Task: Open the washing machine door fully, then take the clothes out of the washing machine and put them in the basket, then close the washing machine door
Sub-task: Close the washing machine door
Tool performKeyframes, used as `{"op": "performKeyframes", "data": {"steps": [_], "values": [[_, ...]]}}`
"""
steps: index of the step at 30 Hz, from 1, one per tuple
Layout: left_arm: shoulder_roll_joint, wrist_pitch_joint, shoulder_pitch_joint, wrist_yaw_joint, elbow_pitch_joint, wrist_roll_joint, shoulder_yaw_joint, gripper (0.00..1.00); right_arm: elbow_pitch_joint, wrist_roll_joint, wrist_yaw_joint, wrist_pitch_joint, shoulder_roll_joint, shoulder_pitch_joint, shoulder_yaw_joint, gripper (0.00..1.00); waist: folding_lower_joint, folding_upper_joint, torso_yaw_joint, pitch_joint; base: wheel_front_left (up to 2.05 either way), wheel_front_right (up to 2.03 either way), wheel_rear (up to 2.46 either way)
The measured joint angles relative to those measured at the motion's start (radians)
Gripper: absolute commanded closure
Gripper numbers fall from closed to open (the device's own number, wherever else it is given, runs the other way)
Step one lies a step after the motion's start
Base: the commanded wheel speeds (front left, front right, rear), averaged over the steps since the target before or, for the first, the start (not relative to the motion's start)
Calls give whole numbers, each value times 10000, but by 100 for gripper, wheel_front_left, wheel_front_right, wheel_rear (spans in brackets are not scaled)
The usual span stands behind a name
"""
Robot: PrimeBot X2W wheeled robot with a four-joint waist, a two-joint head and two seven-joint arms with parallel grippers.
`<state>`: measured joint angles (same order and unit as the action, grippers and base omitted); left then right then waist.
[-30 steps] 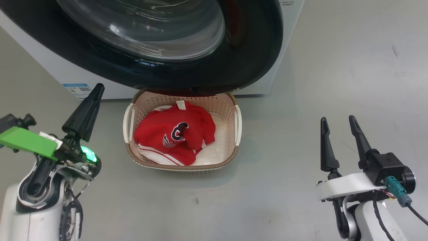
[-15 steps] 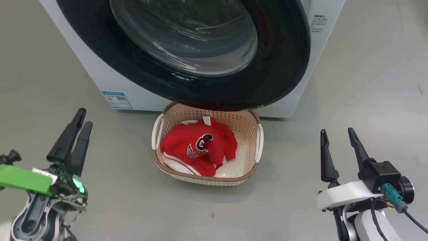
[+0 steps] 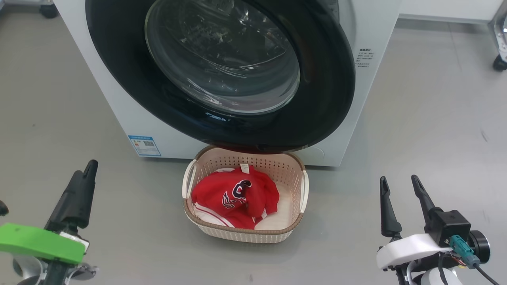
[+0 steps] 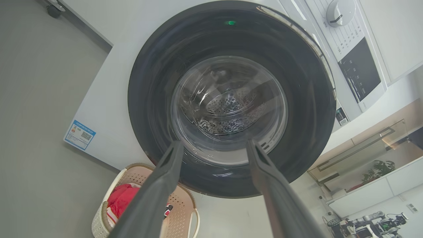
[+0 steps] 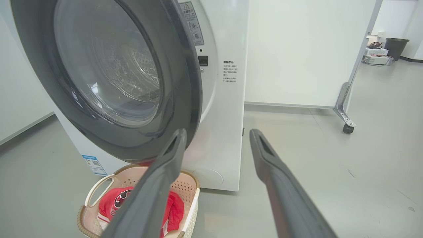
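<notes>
The head camera looks down from high up at the washing machine door (image 3: 119,79) and the basket (image 3: 243,234). Both wrist cameras sit lower, looking at that same door and basket: left straight-on and tilted, right from the side.

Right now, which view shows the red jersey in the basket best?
The head view: the red jersey lies in full sight in the basket. In the left wrist view, a finger of the left gripper covers part of it; in the right wrist view, the right gripper does likewise.

Red clothes (image 3: 222,189) in basket (image 3: 242,234), black door (image 3: 119,79) ajar
</notes>
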<state>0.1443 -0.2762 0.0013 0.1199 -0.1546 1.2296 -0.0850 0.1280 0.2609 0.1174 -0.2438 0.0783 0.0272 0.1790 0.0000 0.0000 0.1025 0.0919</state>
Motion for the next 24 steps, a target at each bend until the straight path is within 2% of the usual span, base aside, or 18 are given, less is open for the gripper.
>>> {"op": "performKeyframes", "data": {"steps": [9,18,24], "values": [[1045,1538,702,4,-545,-3779,740,0,-15,15,0,0,19,386,-127,0,0,0,-278,-432,0,0,0],[1074,2583,1533,-29,-84,-6153,1526,0,-136,15,12,4,58,654,-291,0,0,0,-314,-728,0,0,0],[901,3141,1891,-458,247,-7068,1854,0,-153,15,12,21,54,906,-265,0,0,0,-228,-902,0,0,0]]}}
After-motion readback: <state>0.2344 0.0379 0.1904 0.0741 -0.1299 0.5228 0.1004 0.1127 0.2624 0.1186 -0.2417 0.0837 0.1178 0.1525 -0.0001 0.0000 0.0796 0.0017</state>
